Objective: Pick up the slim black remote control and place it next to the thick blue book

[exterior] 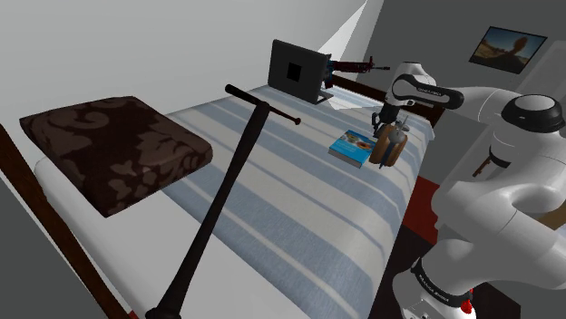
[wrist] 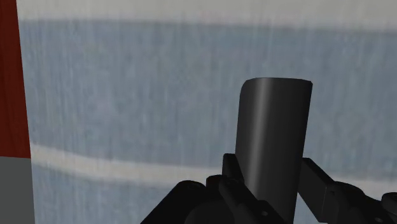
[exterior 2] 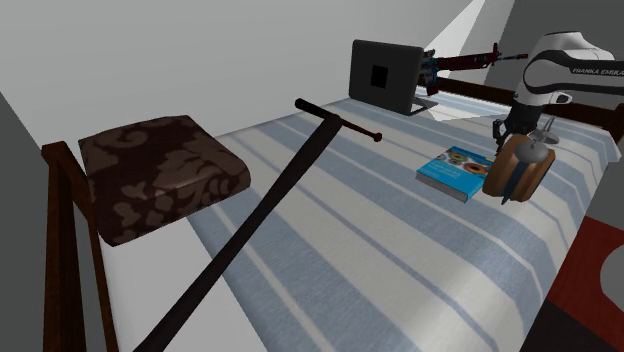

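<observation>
Shoulder view: high beside the arm [exterior: 508, 181], looking down and left across the bed [exterior: 272, 217] toward the far laptop [exterior: 295, 65].
Second exterior view: nearly the same facing, lower and further left, arm at its right edge.
Wrist view: on the hand, close above the bed.
Shared: bed, pillow [exterior: 113, 149], book [exterior: 352, 145], laptop.

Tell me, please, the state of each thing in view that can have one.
gripper: shut on the black remote.
black remote: held in the gripper, over the striped bedspread.
blue book: closed, lying flat on the striped bedspread.
laptop: open, lid upright.
</observation>
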Robot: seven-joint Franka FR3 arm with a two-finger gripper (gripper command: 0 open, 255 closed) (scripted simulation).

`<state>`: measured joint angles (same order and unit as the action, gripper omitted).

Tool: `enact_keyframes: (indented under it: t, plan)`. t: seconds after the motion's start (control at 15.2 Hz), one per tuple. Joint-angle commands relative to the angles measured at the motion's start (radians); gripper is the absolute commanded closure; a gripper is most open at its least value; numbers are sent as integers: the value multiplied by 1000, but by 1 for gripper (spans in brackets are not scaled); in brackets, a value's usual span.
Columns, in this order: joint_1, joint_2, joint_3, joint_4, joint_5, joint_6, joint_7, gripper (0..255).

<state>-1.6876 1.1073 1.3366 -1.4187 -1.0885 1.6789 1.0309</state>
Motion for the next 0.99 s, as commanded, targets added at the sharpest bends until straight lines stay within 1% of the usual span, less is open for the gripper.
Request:
enact_keyframes:
  t: [0.0,0.07,0.13,0.46,0.73,0.92]
  plan:
    - [0,0,0,0,0,0,0,255]
    - [0,0,0,0,0,0,0,255]
    - [0,0,0,0,0,0,0,0]
    - [0,0,0,0,0,0,0,0]
    - [17,-48,40,64,42,-78,-25,0]
    - [17,-48,40,64,42,-78,-25,0]
